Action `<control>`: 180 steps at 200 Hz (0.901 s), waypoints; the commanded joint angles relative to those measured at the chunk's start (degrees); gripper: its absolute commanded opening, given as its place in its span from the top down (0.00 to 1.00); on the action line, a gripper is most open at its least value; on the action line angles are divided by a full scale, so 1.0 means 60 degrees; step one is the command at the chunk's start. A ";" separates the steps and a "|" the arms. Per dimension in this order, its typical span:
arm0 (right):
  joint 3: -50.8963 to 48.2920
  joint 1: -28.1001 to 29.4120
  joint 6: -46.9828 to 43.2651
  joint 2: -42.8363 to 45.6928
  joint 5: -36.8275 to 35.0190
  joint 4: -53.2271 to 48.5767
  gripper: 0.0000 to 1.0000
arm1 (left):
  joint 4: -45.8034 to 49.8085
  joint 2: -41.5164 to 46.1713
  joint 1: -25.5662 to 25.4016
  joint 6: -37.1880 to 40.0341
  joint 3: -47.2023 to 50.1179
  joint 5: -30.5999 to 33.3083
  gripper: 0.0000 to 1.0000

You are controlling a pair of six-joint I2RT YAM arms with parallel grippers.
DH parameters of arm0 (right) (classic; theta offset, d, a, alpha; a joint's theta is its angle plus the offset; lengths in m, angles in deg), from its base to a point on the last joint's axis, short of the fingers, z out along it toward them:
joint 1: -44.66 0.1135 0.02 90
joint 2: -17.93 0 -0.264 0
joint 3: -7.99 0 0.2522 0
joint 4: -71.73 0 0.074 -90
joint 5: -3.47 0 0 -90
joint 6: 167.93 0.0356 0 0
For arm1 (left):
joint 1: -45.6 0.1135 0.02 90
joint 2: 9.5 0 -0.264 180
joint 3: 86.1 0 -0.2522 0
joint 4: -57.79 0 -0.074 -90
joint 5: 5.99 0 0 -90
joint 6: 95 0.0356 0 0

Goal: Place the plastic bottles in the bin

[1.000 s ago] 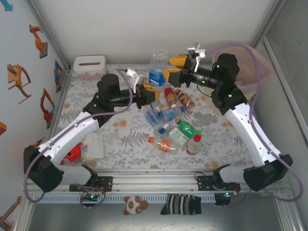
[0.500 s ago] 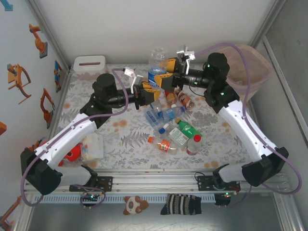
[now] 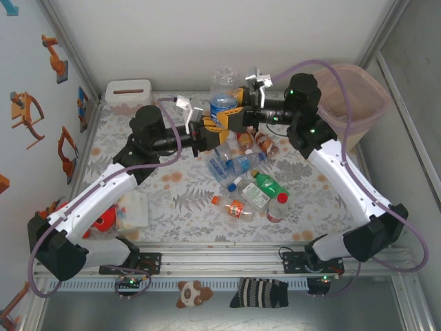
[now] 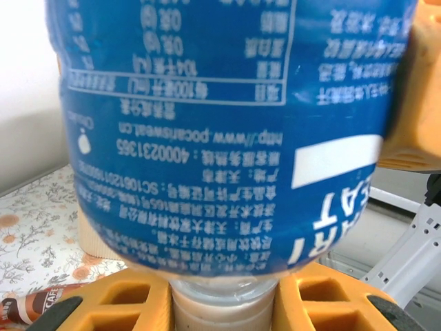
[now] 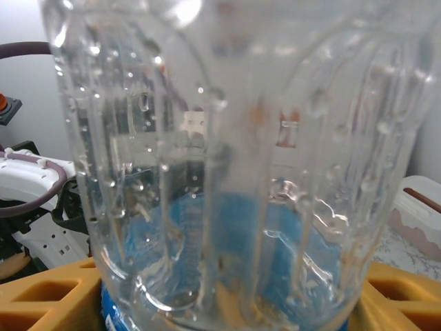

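Observation:
A large clear bottle [image 3: 225,88] with a blue label stands lifted above the back of the table. My left gripper [image 3: 212,131] is shut on its narrow end [image 4: 224,307], just under the label [image 4: 227,103]. My right gripper [image 3: 236,114] reaches in from the right, its yellow fingers [image 5: 48,293] part open around the blue label. Several small plastic bottles [image 3: 248,181] lie in a heap mid-table, clear, green and red-labelled. The beige-pink bin [image 3: 360,103] stands at the back right, behind the right arm.
A white-and-pink tissue box [image 3: 127,94] sits at the back left corner. A clear boxy container [image 3: 129,210] with a red object lies near the left arm's base. Grey walls close the table in at the back and both sides.
My right gripper has moved slightly left to the held bottle and narrowed around its body. The left gripper has kept its hold and shifted slightly left.

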 commanded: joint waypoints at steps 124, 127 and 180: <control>0.0182 0.0174 -0.0173 0.0152 0.0453 0.0443 0.32 | -0.0634 0.0157 -0.0013 -0.0267 -0.0189 -0.0198 0.76; 0.0194 0.0174 -0.0174 0.0154 0.0446 0.0443 0.32 | -0.0625 0.0160 -0.0014 -0.0270 -0.0196 -0.0200 0.76; 0.0257 0.0189 -0.0014 0.0252 0.0108 0.0577 0.33 | -0.0734 0.0070 -0.0027 -0.0333 -0.0156 -0.0274 0.76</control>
